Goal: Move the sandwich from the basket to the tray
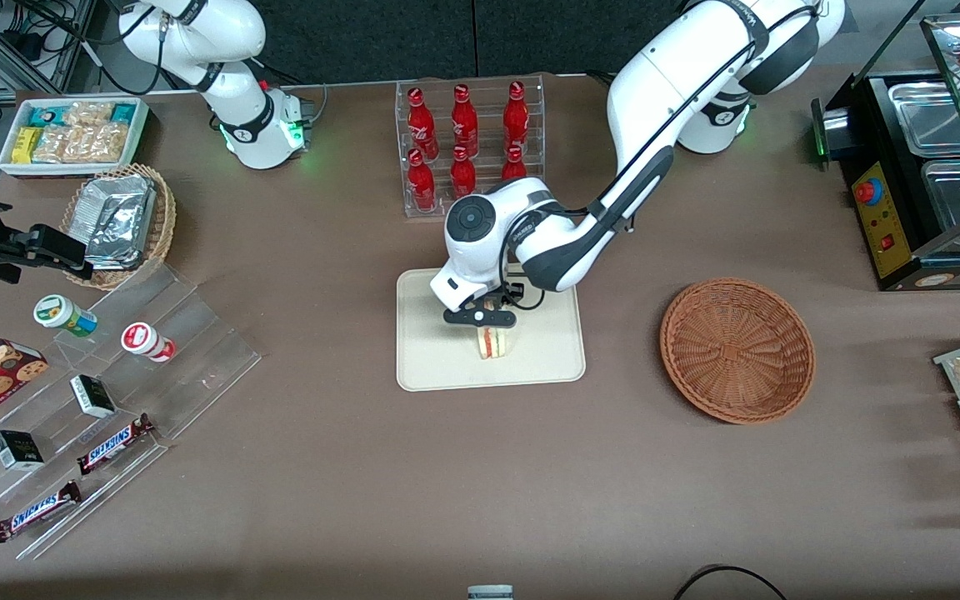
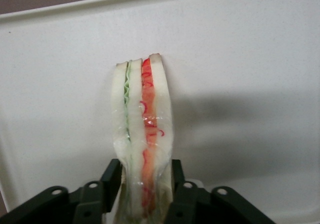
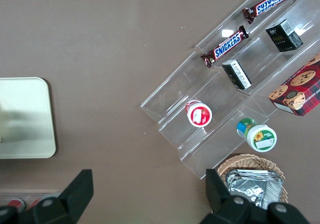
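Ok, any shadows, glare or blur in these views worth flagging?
Front view: even light, the arm shadows the cream rectangular tray; the black two-finger gripper is over it. Left wrist view: the gripper is shut on the white triangular sandwich, whose wrap glints and which casts a soft shadow. Right wrist view: the foil packets glare.

sandwich base hidden between end effector fingers, tray cropped by frame

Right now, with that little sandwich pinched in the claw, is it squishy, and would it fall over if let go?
Probably squishy: the sandwich narrows where the gripper pinches it. Its clear wrap looks glossy, so perhaps slippery. Standing on a narrow edge over the tray, it could well tip once released.
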`<state>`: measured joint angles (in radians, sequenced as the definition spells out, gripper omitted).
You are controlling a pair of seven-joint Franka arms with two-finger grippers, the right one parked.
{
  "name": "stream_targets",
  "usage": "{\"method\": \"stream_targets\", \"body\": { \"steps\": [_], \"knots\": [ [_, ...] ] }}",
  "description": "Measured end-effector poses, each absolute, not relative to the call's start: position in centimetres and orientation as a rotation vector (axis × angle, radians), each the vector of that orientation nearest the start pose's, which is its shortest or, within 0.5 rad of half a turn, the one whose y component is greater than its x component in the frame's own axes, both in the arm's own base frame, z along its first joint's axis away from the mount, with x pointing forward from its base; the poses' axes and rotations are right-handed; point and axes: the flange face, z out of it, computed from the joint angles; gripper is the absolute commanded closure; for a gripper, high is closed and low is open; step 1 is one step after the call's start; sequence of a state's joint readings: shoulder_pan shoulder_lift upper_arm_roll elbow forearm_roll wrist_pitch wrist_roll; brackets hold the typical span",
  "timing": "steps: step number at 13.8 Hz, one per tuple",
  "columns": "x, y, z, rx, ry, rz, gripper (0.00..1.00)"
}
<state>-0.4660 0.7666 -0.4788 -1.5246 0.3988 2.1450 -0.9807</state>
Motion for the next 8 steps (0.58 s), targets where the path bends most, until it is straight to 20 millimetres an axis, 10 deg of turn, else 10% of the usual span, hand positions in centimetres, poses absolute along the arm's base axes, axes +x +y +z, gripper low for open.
{"method": "stream_targets", "body": {
  "steps": [4, 8],
  "knots": [
    [48.0, -52.3, 26.2, -3.095, 0.087, 0.015, 0.01],
    [52.2, -47.6, 35.7, -3.12, -0.184, 0.053, 0.0]
  ]
}}
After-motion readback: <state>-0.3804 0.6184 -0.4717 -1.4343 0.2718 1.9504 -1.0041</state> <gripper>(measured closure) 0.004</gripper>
